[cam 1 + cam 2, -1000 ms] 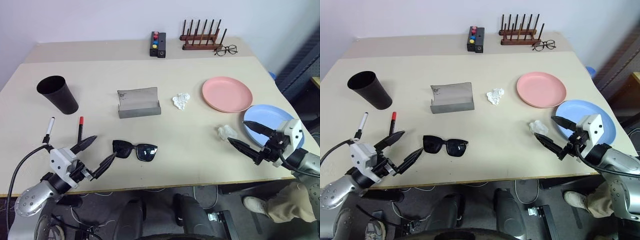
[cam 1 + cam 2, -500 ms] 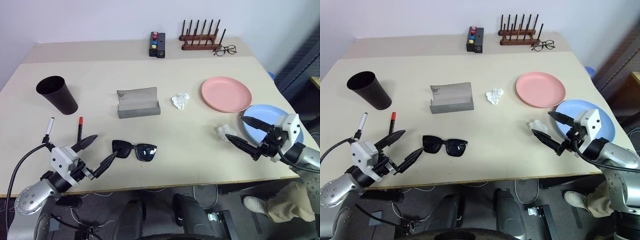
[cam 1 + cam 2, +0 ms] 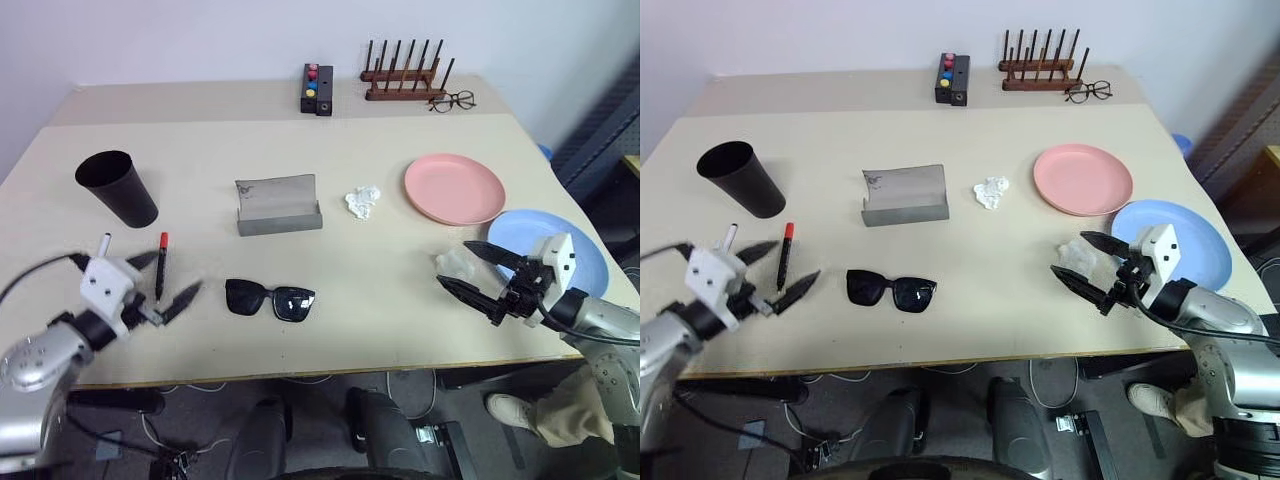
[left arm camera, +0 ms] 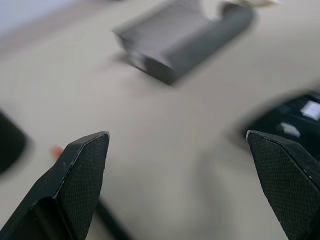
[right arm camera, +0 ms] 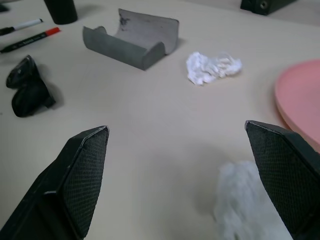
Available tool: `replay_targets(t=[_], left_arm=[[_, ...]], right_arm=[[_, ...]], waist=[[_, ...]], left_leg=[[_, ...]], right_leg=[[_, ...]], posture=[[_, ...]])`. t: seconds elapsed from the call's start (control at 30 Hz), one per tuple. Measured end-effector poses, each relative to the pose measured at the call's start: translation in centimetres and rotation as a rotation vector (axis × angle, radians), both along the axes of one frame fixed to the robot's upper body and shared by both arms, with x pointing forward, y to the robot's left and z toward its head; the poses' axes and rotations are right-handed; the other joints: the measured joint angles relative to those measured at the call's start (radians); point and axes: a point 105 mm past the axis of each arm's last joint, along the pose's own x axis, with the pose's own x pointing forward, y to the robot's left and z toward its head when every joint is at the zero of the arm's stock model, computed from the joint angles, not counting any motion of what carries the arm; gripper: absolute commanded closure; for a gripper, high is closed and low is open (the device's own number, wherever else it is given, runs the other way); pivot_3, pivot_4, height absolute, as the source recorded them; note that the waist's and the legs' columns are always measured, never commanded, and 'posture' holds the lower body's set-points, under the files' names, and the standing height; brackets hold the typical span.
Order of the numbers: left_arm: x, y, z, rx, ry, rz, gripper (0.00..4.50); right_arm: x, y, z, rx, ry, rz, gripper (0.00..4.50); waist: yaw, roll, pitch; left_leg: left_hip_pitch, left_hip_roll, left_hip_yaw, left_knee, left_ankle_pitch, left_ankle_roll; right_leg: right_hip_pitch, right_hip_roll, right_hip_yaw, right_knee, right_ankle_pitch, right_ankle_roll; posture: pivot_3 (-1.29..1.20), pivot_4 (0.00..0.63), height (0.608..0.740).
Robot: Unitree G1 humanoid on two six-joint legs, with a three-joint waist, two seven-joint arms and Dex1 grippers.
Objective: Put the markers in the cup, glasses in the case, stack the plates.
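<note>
Two grippers, both wide open and holding nothing. The big change over the last second: the left gripper (image 3: 160, 277) has swung away from the sunglasses (image 3: 269, 299) and out toward the markers, so its fingers now sit either side of the red-capped marker (image 3: 160, 265). The white marker (image 3: 728, 236) lies just beyond it, on the side away from the case (image 3: 279, 205). Looks to me like it's going for the markers first, not the glasses.

The right gripper (image 3: 480, 273) has crept a bit inward, toward the case side. It now hovers by the crumpled tissue (image 3: 455, 262) next to the blue plate (image 3: 545, 240). Can't tell whether it's touching the tissue.

Everything else hasn't budged. Taking the case as the centre: it's open and empty, the cup (image 3: 118, 187) stands upright well off to its left, and the sunglasses lie just in front of it. A second tissue wad (image 3: 362, 202) sits just right of it, with the pink plate (image 3: 454, 188) further right and the blue one nearer the robot, the two plates side by side, not stacked. So nothing on the task is done yet.
</note>
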Motion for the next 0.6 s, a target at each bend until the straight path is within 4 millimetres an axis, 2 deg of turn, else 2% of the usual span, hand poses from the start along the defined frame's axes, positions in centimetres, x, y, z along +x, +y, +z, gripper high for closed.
replay_targets(t=[0.13,0.23,0.3,0.4,0.6], left_arm=[[1.6,-0.3,1.8,0.13,0.071,-0.069,0.0],[2.0,-1.7,2.9,0.139,0.15,-0.196,0.0],[2.4,-1.9,3.5,0.148,0.161,-0.232,0.0],[3.8,-0.7,3.9,0.119,0.166,-0.19,0.0],[5.3,0.5,3.7,0.02,0.104,-0.007,0.0]], right_arm=[[0.0,1.1,0.1,0.009,-0.012,0.019,0.05],[-0.1,2.1,-0.4,0.018,0.002,0.042,0.05],[-0.1,2.6,-0.5,0.029,0.0,0.056,0.05],[0.1,3.3,-0.5,0.03,-0.006,0.073,0.05],[0.1,4.4,-0.5,0.038,-0.009,0.107,0.05]], waist=[[-0.006,0.0,0.0],[-0.006,0.0,0.0],[-0.008,0.001,0.001],[-0.008,0.001,0.001],[-0.006,0.0,0.001]], left_leg=[[0.0,0.0,0.001,-0.002,0.0,0.0],[0.0,0.0,0.001,-0.003,0.0,0.0],[0.0,0.0,0.001,-0.003,0.0,0.0],[0.002,0.0,0.0,-0.002,0.0,0.0],[0.001,0.0,0.0,-0.002,0.0,0.0]], right_leg=[[0.0,0.0,0.0,-0.001,0.0,0.0],[-0.001,0.0,0.0,0.0,0.0,0.0],[-0.001,0.0,0.0,0.001,0.0,0.0],[-0.001,0.0,0.0,0.003,0.0,0.0],[-0.001,0.0,0.0,0.004,0.0,0.001]], posture=[[0.0,0.15,0.74],[0.0,0.15,0.74],[0.0,0.15,0.74],[0.0,0.15,0.74],[0.0,0.15,0.74]])
